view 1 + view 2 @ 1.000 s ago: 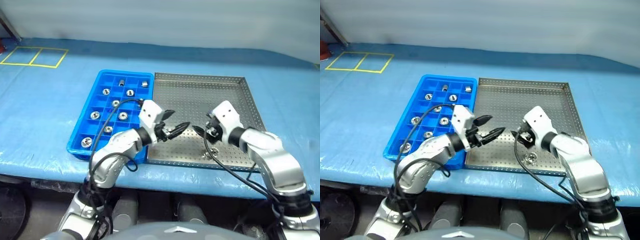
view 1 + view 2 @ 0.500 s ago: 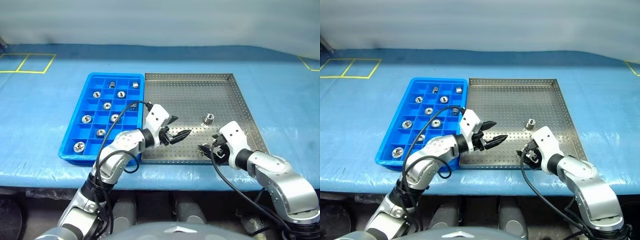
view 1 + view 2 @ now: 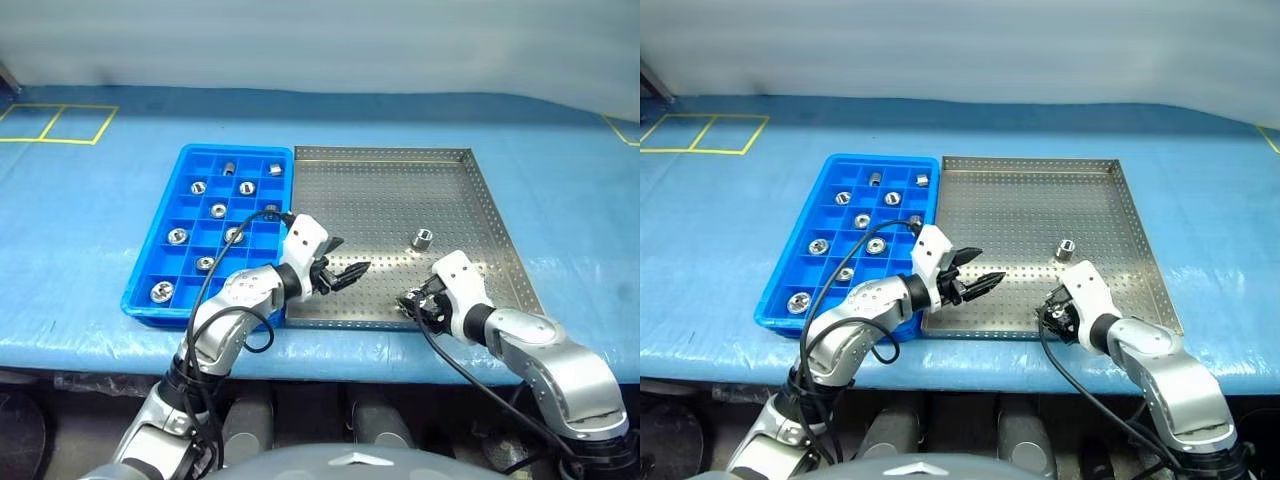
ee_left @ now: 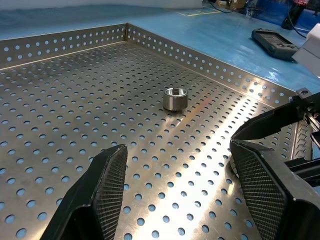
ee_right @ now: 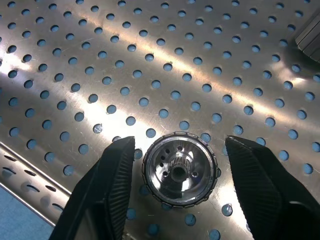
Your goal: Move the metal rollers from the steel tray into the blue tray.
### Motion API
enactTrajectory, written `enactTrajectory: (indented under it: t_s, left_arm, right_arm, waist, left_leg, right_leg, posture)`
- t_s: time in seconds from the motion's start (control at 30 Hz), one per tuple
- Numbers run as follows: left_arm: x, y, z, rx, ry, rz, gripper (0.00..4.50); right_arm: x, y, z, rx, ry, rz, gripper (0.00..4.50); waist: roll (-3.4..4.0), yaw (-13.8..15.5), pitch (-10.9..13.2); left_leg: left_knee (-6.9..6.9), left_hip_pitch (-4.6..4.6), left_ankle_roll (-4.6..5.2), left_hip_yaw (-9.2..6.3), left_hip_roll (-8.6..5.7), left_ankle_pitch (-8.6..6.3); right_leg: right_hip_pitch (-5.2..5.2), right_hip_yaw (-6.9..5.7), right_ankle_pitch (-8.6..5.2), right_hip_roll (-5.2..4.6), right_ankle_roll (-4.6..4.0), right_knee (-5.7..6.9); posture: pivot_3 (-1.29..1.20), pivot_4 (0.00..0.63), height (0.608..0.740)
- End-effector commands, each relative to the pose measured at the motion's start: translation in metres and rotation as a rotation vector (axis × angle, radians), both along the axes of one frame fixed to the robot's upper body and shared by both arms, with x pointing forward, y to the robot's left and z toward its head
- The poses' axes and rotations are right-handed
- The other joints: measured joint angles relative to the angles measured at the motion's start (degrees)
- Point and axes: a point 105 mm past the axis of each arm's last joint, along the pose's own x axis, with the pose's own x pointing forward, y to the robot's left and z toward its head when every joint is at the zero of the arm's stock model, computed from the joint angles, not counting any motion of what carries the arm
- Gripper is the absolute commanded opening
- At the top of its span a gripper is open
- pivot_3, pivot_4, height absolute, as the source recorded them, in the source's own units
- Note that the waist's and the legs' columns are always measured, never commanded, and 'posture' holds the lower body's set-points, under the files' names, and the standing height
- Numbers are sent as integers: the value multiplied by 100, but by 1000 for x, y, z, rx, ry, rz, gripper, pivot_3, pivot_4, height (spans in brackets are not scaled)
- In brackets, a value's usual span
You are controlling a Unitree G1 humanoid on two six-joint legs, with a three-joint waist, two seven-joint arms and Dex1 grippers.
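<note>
My right gripper straddles a metal roller lying flat near the steel tray's front rim, fingers apart on either side, not yet clamping. If they close off-centre, the round roller could squirt across the perforated floor. My left gripper hovers open; a second roller sits beyond. The blue tray lies alongside.

Blue table covering, wrinkled, spread beneath both trays. Yellow tape squares marked at its far left corner. Black handheld device laid on it.
</note>
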Motion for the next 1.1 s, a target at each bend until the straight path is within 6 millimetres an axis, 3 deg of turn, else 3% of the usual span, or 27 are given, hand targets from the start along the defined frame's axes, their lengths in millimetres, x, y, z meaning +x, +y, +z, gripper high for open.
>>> enactTrajectory:
  t_s: [0.03,0.27,0.53,0.73,0.77,0.97,1.1]
  left_arm:
    - [0,2,17,-25,-62,9,3556]
    - [1,6,18,-31,-67,28,3556]
    - [-8,35,47,-238,-38,139,3556]
    - [-28,71,50,-162,-59,288,3556]
    - [-32,81,49,-129,-62,338,3556]
    - [-48,126,40,29,-52,593,3556]
    - [-57,149,33,90,-16,702,3556]
  right_arm:
    - [1,1,4,-2,-11,4,1762]
    - [11,4,11,6,-55,-10,1675]
    - [35,35,51,95,-243,85,1675]
    - [47,87,81,191,-346,305,1675]
    - [48,103,85,216,-353,370,1675]
    - [51,170,93,305,-366,607,1675]
    - [50,196,88,326,-354,690,1675]
  waist:
    - [0,-2,0]
    - [0,-8,0]
    - [-1,0,0]
    - [-4,58,2]
    - [-3,102,2]
    - [-10,396,6]
    - [-13,698,6]
  left_leg:
    - [0,0,0,0,0,0]
    - [1,2,0,0,0,0]
    - [0,3,1,-1,2,1]
    - [-7,6,2,-7,4,1]
    - [-8,6,2,-10,4,2]
    - [-8,15,3,-15,7,4]
    - [-11,14,1,-19,6,4]
  right_leg:
    - [0,0,0,0,0,0]
    - [0,0,0,0,0,3]
    - [-2,0,0,1,0,7]
    - [0,-4,-1,4,-2,8]
    - [0,-5,-2,4,-3,10]
    - [0,-11,-8,8,-14,30]
    - [-7,-17,-14,8,-24,39]
  posture:
    - [71,150,740]
    - [78,150,740]
    - [145,150,740]
    - [275,150,740]
    - [298,150,740]
    - [426,150,740]
    - [488,150,740]
